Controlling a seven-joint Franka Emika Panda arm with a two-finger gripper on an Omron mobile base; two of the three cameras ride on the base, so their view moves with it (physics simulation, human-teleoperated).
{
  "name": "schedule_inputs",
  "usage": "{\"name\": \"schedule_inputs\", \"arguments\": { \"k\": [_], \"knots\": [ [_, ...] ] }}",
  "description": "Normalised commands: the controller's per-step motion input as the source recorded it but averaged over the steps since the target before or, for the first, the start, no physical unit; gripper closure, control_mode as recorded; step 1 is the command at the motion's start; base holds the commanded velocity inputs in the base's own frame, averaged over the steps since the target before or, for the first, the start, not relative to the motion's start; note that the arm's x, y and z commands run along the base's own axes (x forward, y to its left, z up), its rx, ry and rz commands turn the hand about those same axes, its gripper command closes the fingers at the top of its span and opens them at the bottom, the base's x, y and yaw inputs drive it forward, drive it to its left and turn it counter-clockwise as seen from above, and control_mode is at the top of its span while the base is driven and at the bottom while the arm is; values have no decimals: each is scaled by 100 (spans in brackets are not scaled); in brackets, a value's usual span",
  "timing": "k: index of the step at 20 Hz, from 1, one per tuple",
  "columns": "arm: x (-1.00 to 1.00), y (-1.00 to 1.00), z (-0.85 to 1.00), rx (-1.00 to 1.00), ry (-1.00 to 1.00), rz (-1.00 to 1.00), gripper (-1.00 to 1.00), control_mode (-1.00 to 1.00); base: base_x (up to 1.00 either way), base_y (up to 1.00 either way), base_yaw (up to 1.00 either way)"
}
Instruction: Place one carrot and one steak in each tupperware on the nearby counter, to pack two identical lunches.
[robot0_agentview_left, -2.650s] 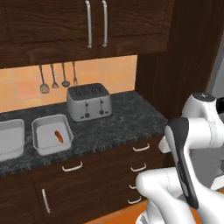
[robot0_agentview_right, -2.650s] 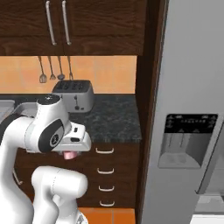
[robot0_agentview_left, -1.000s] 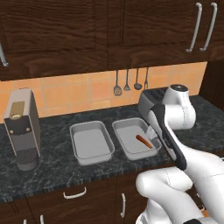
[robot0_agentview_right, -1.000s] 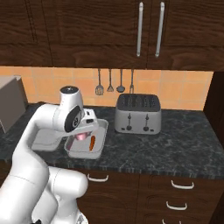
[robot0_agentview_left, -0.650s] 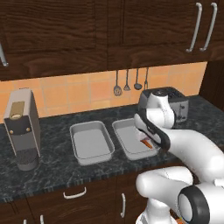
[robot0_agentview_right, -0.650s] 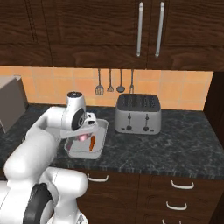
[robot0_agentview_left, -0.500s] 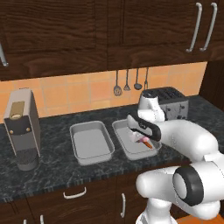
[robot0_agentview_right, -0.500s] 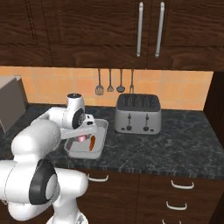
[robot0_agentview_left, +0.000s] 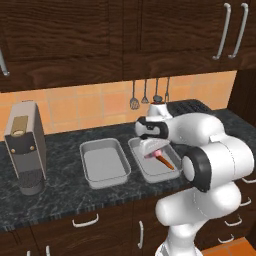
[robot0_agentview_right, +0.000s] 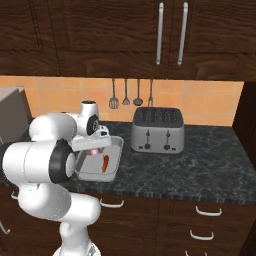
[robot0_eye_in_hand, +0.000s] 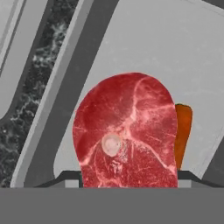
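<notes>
Steak (robot0_eye_in_hand: 127, 131) red, pale-marbled, rounded; pinched by gripper (robot0_eye_in_hand: 127, 177) above tupperware (robot0_eye_in_hand: 183, 48), beside carrot (robot0_eye_in_hand: 183, 131).

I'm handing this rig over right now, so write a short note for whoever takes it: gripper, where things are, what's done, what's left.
Gripper: shut on the red steak, held over the right tray.
Right tray: holds one carrot; the steak is not yet released.
Left tray: empty, beside it on the counter.
Done: carrot in the right tray.
Left: likely release the steak there, then pack a carrot and a steak into the left tray.
</notes>
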Motion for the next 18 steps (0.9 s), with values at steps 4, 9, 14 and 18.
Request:
{"name": "schedule_inputs", "arguments": {
  "k": [4,9,14,18],
  "knots": [
    [13,3,-74,0,8,0,100,-100,0,0,0],
    [1,12,-54,0,15,0,100,-100,0,0,0],
    [-3,11,-13,0,2,0,100,-100,0,0,0],
    [-11,22,0,0,-18,-1,-100,-100,0,0,0]
  ]
}}
